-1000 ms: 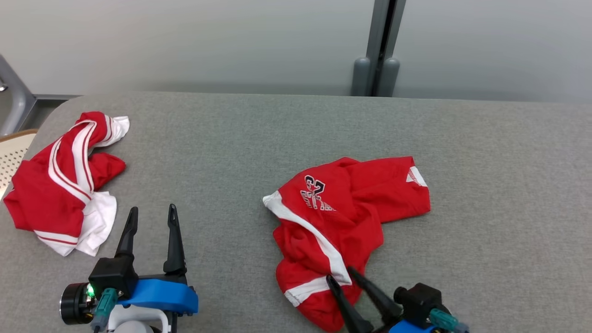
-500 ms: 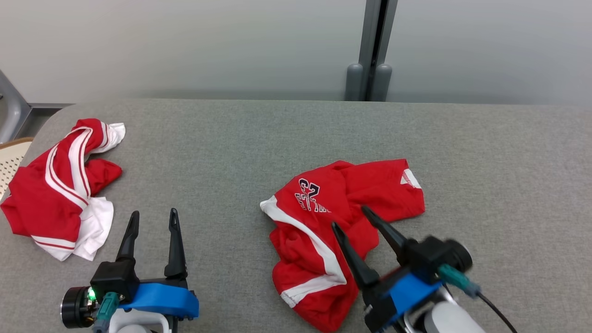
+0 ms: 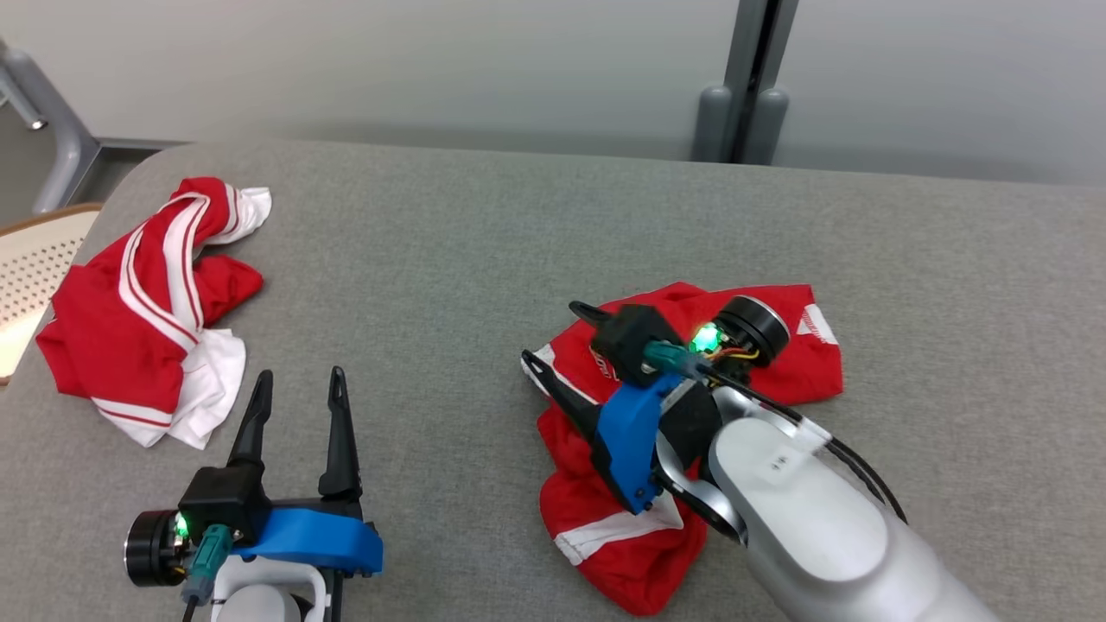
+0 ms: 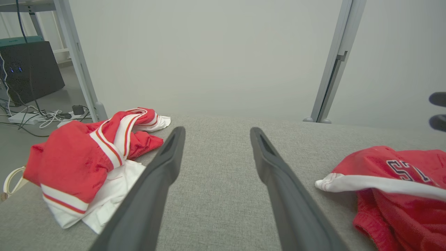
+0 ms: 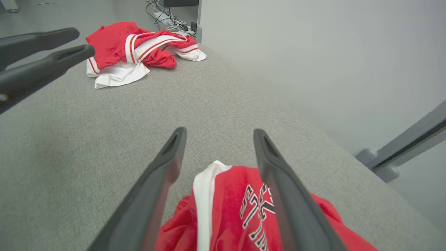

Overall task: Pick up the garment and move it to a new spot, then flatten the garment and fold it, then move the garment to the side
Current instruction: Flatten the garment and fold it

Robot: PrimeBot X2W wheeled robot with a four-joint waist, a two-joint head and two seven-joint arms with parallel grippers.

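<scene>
Crumpled red fabric garment (image 3: pixel 635 557) with white stripe and dark numerals lies right of centre on the grey cloth-covered surface (image 3: pixel 449 259). Right hand (image 3: pixel 550 333) sits over its left edge, jaws wide, gripping nothing. Left hand (image 3: pixel 300 374) is wide and empty, apart from a second red-and-white striped garment (image 3: pixel 147 302).

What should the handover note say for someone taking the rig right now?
Left gripper: open, empty, above bare table between the two garments.
Right gripper: open, holding nothing. In the right wrist view its fingers stand either side of the white-trimmed corner of the numbered red garment.
Things: the numbered red garment lies crumpled mid-table; the second red-and-white garment is bunched at the table's left end.
Done: no flattening or folding visible.
Left: flatten, fold, move aside.
</scene>
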